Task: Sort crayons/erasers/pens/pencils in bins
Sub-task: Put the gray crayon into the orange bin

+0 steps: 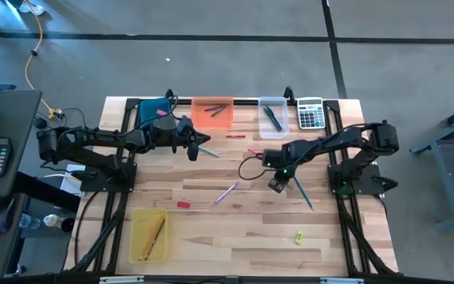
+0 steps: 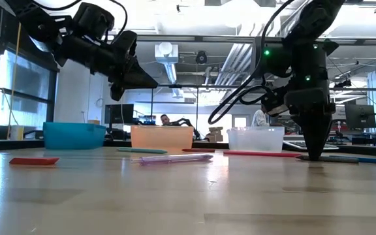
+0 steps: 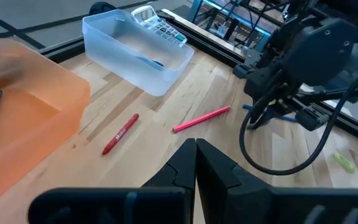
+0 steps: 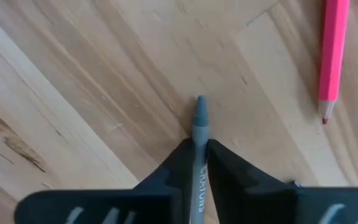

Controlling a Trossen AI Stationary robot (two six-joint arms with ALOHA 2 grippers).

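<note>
1. Pale wood-plank table is lying under both arms; beyond it a workshop room with ceiling ducts and monitors is showing, and a person is sitting far back.
2. Blue bin, orange bin and clear bin are sitting in a row along the far edge beside a grey calculator; the yellow bin is sitting at the near left holding long sticks.
3. Loose on the wood: a pink pencil, a red crayon, a small red eraser.
4. Right gripper is pointing down at the table near centre, jaws pinching a grey crayon whose tip is sticking out just above the planks.
5. Left gripper is hovering before the orange bin, jaws pressed together, empty.
</note>
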